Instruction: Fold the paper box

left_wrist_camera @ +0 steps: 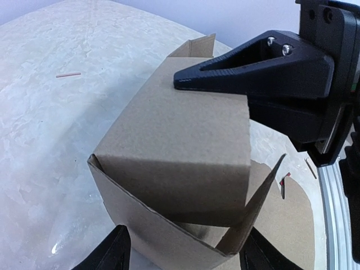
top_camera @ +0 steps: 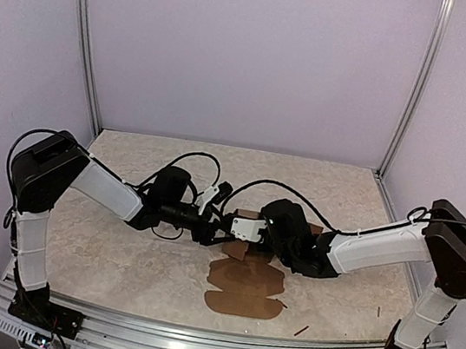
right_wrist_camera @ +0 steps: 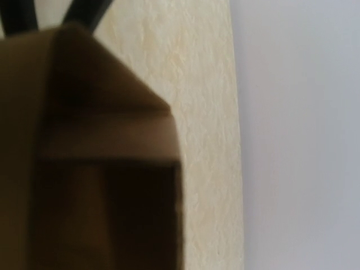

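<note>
The paper box is brown cardboard, part flat on the table and part raised into walls between the two arms. In the left wrist view the paper box stands half folded, with one panel bent over its top. My left gripper is open, and its two black fingers straddle the box's near corner. My right gripper is shut and lies along the far edge of that top panel. From above, the left gripper and the right gripper meet at the box. Blurred cardboard fills the left of the right wrist view, where my right fingers do not show.
Small dark sticks lie on the table near the front right, and a pink one lies to the back right. The metal rail runs along the near edge. Pale walls close in the back and both sides.
</note>
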